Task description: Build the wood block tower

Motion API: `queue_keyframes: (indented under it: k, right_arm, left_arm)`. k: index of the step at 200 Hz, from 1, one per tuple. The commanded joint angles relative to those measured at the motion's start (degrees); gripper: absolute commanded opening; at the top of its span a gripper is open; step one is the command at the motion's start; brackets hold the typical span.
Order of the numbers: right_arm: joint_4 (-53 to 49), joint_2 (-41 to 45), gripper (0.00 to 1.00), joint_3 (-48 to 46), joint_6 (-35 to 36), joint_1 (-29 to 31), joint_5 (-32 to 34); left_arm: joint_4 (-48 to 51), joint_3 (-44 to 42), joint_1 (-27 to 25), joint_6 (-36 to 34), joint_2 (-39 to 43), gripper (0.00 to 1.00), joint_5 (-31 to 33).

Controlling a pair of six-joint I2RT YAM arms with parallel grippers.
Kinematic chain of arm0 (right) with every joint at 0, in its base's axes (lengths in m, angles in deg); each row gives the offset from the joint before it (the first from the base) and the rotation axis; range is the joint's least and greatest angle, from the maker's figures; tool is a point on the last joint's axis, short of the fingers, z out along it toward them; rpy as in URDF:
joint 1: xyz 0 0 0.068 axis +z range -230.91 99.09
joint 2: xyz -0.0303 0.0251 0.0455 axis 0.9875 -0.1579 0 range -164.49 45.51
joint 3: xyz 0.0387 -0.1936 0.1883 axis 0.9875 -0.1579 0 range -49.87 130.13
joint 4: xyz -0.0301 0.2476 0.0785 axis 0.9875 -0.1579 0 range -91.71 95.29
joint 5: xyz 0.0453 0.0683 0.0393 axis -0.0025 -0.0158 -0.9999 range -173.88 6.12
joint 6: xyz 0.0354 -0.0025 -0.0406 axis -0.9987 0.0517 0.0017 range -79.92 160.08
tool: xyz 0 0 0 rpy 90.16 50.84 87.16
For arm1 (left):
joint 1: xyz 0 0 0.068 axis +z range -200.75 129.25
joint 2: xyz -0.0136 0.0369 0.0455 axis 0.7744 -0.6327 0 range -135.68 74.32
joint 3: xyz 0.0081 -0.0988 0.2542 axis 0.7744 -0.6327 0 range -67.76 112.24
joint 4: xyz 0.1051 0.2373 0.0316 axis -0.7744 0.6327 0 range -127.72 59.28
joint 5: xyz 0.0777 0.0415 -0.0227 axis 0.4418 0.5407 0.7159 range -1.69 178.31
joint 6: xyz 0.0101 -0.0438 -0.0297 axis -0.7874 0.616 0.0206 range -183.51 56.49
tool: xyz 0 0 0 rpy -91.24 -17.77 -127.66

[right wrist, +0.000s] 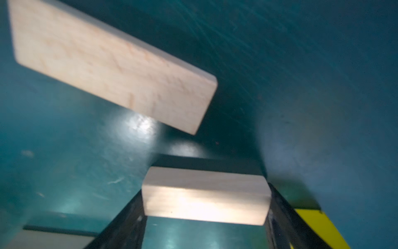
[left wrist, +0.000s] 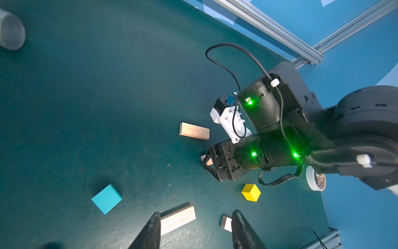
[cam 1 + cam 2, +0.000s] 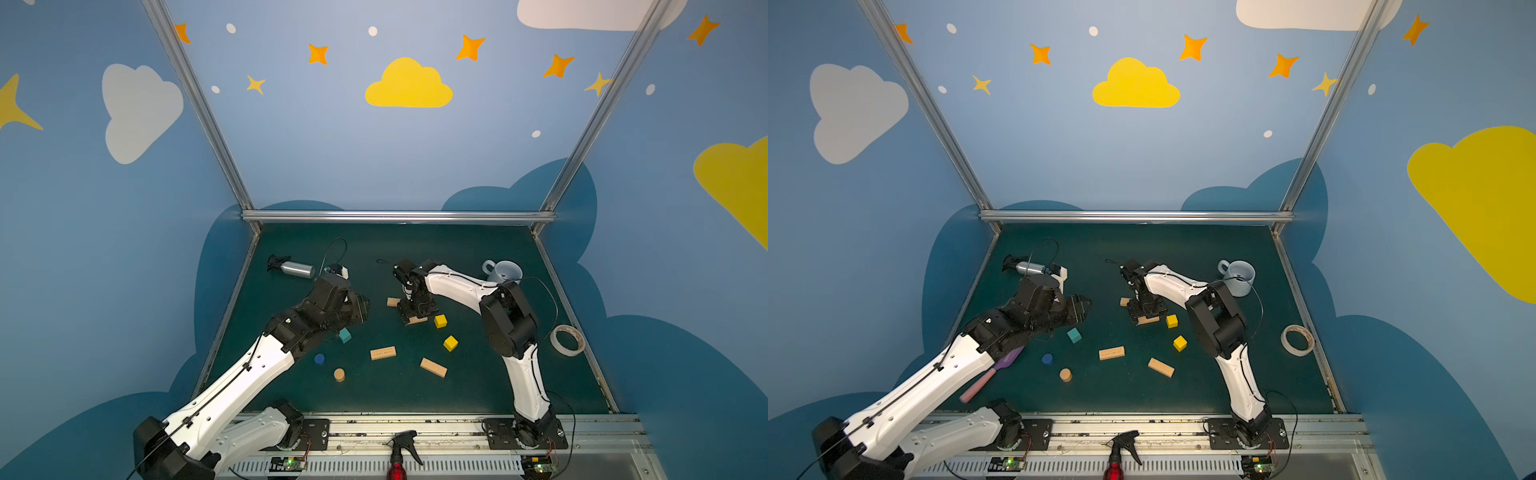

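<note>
Wood blocks (image 3: 1111, 353), except the gripped plank, are lying loose on the tabletop (image 3: 478, 386) with nothing stacked, so I judge the tower as barely begun.

Take the printed plank (image 3: 382, 353) as your marker.
- **Well left of it:** the blue cylinder (image 3: 319, 358) and the tan cylinder (image 3: 339, 374) are sitting on the near side.
- **Closer on the left:** the teal cube (image 3: 344, 335) is resting.
- **Left and beyond:** your left pincer (image 2: 196, 215) is hovering with its fingers apart, carrying nothing.
- **Straight beyond:** the far plank (image 3: 392, 301) is lying flat.
- **Beyond and slightly right:** your right pincer (image 3: 411, 316) is pointing down and clamping the gripped plank (image 1: 205, 196) end to end, with wood filling the whole gap between its fingers. I cannot tell whether that plank is clear of the tabletop.
- **Right:** two yellow cubes (image 3: 440, 321) (image 3: 450, 343) are sitting, the farther one just beside the pincer.
- **Near right:** the slanted plank (image 3: 433, 367) is lying.

As you are lifting, keep the plank level and rise straight, so the outer finger is not nudging the nearby yellow cube. When you are setting it down as a base, square it parallel to the far plank and let it rest flat before you release it.
</note>
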Motion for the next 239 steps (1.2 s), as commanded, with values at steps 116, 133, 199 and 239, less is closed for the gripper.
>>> queue_keyframes:
  k: [116,133,199,239]
  right_arm:
    - [-4.5,-10.8,0.7,14.4,-17.0,3.4,0.3]
    - [-6.8,-12.3,0.71,16.5,-18.8,3.5,1.9]
    - [-7.7,-15.0,0.76,19.5,-21.3,3.0,2.8]
    - [-8.4,-16.2,0.76,23.0,-21.1,3.0,3.8]
  left_arm:
    - [0.8,-1.9,1.2,-2.5,5.4,0.55,2.2]
    - [0.9,-2.0,1.4,-2.6,5.4,0.55,2.0]
    - [1.2,-2.6,2.2,-2.8,6.5,0.56,1.5]
    - [1.1,-3.3,2.7,-2.5,7.3,0.56,1.3]
